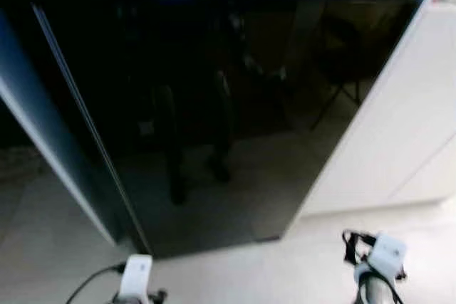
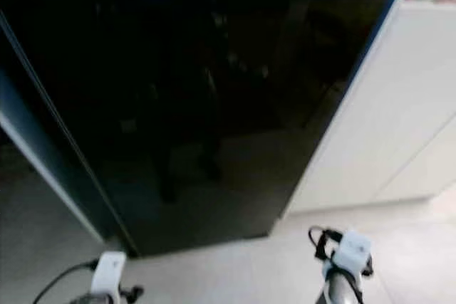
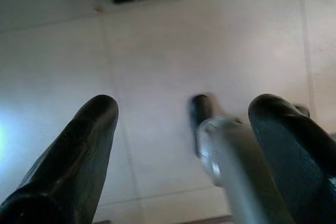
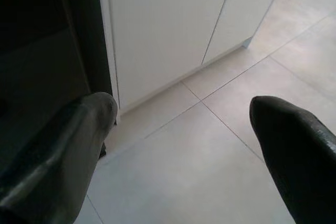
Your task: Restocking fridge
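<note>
- Straight ahead of us stands the fridge [image 1: 214,105], a tall black glossy front with its door shut, rising from the pale tiled floor [image 1: 285,268].
- On that dark glass we make out dim reflections of the room behind us, among them something like chair legs, though the picture is blurred and we cannot tell more.
- To the fridge's right, touching its side, stands a white cabinet [image 1: 406,126] with flat door panels; from the right wrist view we see the seam between two of those panels and the cabinet's foot meeting the tiles.
- To the fridge's left we see a blue-grey panel [image 1: 43,140] running down to the floor.
- Our left arm [image 1: 135,279] hangs low near the fridge's lower left corner, a black cable trailing from its white wrist housing.
- Our left gripper [image 3: 184,145] points down at the tiles, its two black fingers spread wide with nothing between them; past them a silvery limb of ours with a dark foot shows, blurred.
- Our right arm [image 1: 377,261] hangs low in front of the white cabinet.
- Our right gripper [image 4: 184,150] also has its fingers spread wide and holds nothing, facing the floor beside the fridge's lower right corner.
</note>
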Tool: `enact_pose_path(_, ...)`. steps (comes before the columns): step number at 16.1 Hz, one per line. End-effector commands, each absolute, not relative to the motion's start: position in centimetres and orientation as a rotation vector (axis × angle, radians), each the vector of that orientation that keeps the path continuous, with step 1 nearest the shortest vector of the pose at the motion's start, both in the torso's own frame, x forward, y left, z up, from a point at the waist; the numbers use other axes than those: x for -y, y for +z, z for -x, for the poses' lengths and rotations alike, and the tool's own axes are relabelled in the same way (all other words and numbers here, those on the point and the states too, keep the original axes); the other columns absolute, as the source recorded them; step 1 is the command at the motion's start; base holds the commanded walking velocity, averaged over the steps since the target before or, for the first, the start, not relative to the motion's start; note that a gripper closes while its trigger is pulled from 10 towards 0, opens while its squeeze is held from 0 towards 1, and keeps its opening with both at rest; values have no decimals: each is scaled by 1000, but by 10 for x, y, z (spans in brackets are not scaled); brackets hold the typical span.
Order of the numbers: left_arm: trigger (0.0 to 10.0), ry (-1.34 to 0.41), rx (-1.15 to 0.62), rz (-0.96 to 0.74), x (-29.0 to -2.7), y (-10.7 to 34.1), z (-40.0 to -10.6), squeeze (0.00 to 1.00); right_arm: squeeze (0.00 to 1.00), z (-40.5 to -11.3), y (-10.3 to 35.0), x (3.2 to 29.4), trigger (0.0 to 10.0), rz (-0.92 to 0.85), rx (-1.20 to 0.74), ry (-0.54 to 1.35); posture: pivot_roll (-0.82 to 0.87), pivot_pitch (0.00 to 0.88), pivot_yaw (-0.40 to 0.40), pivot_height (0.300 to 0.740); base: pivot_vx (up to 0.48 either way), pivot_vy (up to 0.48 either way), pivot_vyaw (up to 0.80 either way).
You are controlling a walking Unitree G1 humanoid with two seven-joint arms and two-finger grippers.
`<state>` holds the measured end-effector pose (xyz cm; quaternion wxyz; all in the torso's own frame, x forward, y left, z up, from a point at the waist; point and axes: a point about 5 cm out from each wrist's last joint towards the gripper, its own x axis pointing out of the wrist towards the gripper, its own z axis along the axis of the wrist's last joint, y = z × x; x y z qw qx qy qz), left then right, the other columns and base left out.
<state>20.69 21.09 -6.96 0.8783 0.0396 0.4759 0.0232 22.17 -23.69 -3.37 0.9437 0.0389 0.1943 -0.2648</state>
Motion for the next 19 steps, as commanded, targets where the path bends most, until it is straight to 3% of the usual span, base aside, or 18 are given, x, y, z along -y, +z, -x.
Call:
enact_pose_path(1,10000,29,-1015,-69,-202,-73,-204,0,0,-215,-38,244,10000,-14,-450,-551,55,0,-68,740,0,304,0)
enact_pose_path(2,10000,29,-1015,-68,-202,-73,-204,0,0,-224,-19,285,10000,72,-426,-598,55,0,-68,740,0,304,0)
enact_pose_path(3,10000,30,-1014,-67,-202,-73,-204,0,0,-222,-16,303,10000,117,-494,-587,55,0,-69,740,0,304,0)
enact_pose_path(6,10000,31,-1014,-64,-201,-73,-205,0,0,-195,-50,289,10000,196,-865,-391,58,0,-70,740,0,303,0)
enact_pose_path(8,10000,35,-1013,-60,-201,-72,-205,0,0,-185,-57,290,10000,221,-1103,-372,62,0,-70,740,0,300,0)
enact_pose_path(10,10000,39,-1012,-59,-201,-72,-206,0,0,-184,-60,285,10000,122,-1156,-279,61,0,-70,740,0,304,0)
enact_pose_path(13,10000,43,-1011,-55,-201,-72,-206,0,0,-187,-58,284,10000,187,-1208,-152,70,0,-72,740,0,304,0)
enact_pose_path(16,10000,46,-1011,-53,-201,-72,-207,0,0,-188,-59,278,10000,53,-1158,-137,68,0,-71,740,0,305,0)
enact_pose_path(19,10000,46,-1012,-51,-201,-72,-207,0,0,-188,-57,279,10000,127,-1214,-36,72,0,-71,740,0,301,0)
